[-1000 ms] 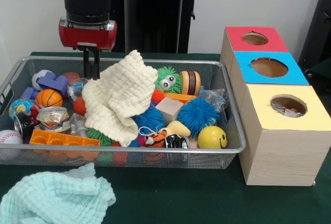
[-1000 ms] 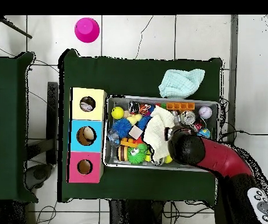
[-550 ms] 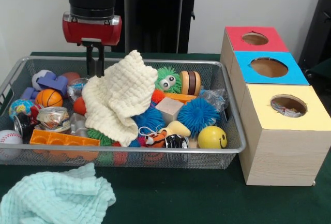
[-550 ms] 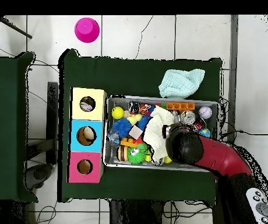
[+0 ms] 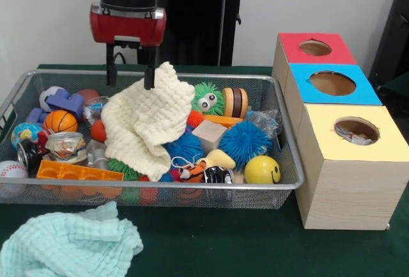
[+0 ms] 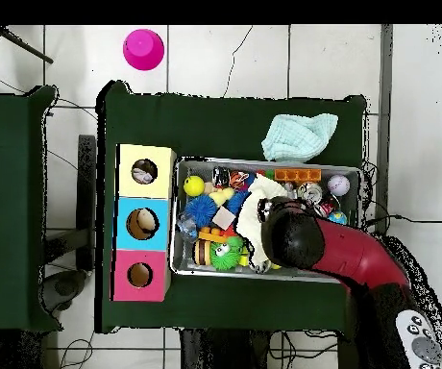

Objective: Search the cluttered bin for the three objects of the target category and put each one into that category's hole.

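Note:
My gripper point(image 5: 130, 75) hangs open over the back left of the wire bin point(image 5: 160, 186), its two fingers spread wide just above the top edge of a crumpled cream cloth point(image 5: 144, 123). Nothing is between the fingers. The cloth covers the bin's middle. Around it lie a green furry ball with eyes point(image 5: 206, 98), blue spiky balls point(image 5: 244, 141), a yellow smiley ball point(image 5: 262, 169), a small basketball point(image 5: 61, 121) and a baseball point(image 5: 9, 171). In the overhead view the arm's head point(image 6: 292, 238) hides the gripper and part of the cloth point(image 6: 257, 209).
Red point(image 5: 339, 50), blue point(image 5: 364, 91) and yellow point(image 5: 383, 142) boxes with top holes stand right of the bin; something lies in the yellow hole. A mint cloth point(image 5: 64, 242) lies on the table in front. A pink cup point(image 6: 143, 48) stands on the floor.
My gripper has moved right and slightly up, from beside the cream cloth to above its top edge. Its fingers, close together before, now stand wide apart.

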